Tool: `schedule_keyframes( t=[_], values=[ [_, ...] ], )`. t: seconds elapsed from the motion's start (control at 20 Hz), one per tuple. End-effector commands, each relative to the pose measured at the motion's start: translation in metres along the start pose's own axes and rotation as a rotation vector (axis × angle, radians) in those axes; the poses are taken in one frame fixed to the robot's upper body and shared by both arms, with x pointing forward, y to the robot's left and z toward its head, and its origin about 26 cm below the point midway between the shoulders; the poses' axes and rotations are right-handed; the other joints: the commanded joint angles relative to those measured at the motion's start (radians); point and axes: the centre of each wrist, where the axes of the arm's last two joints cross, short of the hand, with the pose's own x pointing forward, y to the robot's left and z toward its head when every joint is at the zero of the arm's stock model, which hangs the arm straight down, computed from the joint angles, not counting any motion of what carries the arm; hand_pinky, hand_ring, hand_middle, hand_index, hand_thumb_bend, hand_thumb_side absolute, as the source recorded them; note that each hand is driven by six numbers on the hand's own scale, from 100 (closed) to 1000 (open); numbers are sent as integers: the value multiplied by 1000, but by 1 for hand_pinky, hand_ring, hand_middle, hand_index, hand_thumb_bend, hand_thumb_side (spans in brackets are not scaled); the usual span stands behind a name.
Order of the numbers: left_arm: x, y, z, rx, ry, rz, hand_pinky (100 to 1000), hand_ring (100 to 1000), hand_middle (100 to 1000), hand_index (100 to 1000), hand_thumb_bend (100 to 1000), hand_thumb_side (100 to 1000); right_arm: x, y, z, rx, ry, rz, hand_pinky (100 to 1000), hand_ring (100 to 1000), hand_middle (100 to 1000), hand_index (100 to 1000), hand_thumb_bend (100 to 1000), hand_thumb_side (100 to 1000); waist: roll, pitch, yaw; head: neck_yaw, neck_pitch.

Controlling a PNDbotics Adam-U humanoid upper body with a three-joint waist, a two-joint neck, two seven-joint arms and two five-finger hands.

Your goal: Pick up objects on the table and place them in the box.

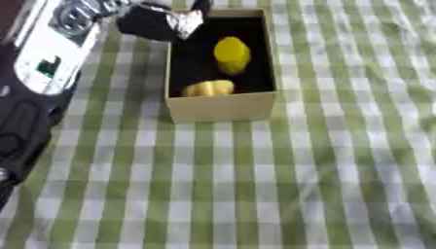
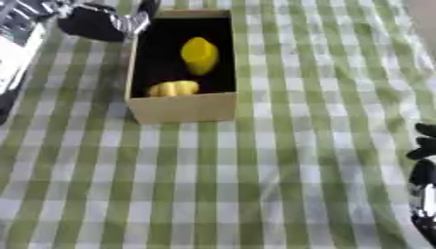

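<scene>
A tan cardboard box (image 1: 223, 107) with a dark inside stands on the checked cloth at the upper middle. Inside it lie two yellow objects: a rounded one (image 1: 231, 53) near the middle and a smaller, paler one (image 1: 208, 88) against the near wall. My left hand (image 1: 162, 22), black with silver parts, hovers at the box's far left corner, partly over the rim; it is blurred. My right hand (image 2: 423, 146) shows at the right edge of the right eye view, fingers relaxed and holding nothing.
My left arm (image 1: 47, 58), silver and black, fills the left edge of the left eye view from top to lower left. The green and white checked tablecloth (image 1: 255, 185) stretches in front of and to the right of the box.
</scene>
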Motion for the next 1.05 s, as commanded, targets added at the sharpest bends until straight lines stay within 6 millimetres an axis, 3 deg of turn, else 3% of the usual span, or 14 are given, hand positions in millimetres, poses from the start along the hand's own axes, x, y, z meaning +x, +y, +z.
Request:
schedule_keyframes(
  t=[0.05, 0.25, 0.45, 0.75, 1.05],
  values=[
    [41, 52, 25, 198, -90, 54, 843, 741, 754, 881, 100, 384, 3, -6, -3, -19, -33, 12, 926, 804, 484, 700, 100, 508, -3, -26, 5, -10, -4],
    [37, 66, 61, 456, -97, 163, 830, 741, 746, 866, 100, 458, 3, -6, -5, -49, -84, 5, 924, 806, 494, 704, 100, 513, -9, -25, 11, -12, -10],
    [20, 58, 94, 704, -98, 256, 824, 743, 740, 861, 100, 520, 3, -4, -7, -76, -131, -18, 923, 807, 501, 706, 100, 521, -19, -23, 15, -2, -18],
    [6, 30, 134, 822, -86, 315, 823, 741, 736, 861, 100, 605, 3, 0, -11, -106, -210, -65, 919, 808, 520, 714, 100, 527, -31, -25, 18, 9, -27],
    [1, 14, 152, 899, -126, 370, 819, 749, 738, 863, 100, 631, 3, 0, -17, -125, -269, -112, 917, 809, 531, 718, 100, 523, -37, -33, 22, 18, -26]
  ],
)
